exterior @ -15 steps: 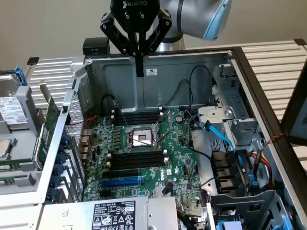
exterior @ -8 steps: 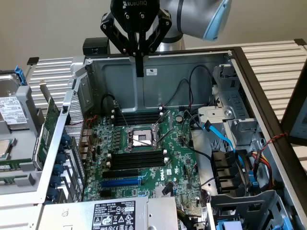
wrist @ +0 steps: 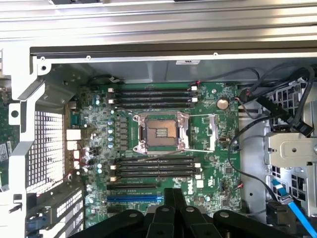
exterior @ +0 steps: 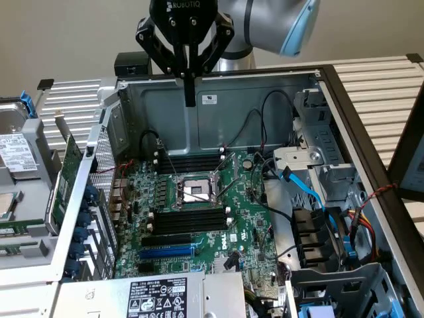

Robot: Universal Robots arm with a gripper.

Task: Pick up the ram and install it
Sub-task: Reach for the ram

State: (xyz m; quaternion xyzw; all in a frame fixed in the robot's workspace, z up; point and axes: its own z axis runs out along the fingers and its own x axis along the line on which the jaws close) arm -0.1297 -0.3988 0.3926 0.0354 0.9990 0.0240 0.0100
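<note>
Gripper (exterior: 190,99) at 12 o'clock, fingers pinched together with nothing between them, hanging over the case's back wall (exterior: 232,126). Ram (exterior: 20,228) looks like the thin green stick lying outside the case at 9 o'clock, well apart; hard to confirm. Motherboard (exterior: 245,225) is open from above. Cables (exterior: 308,189) crowd 3 o'clock.
</note>
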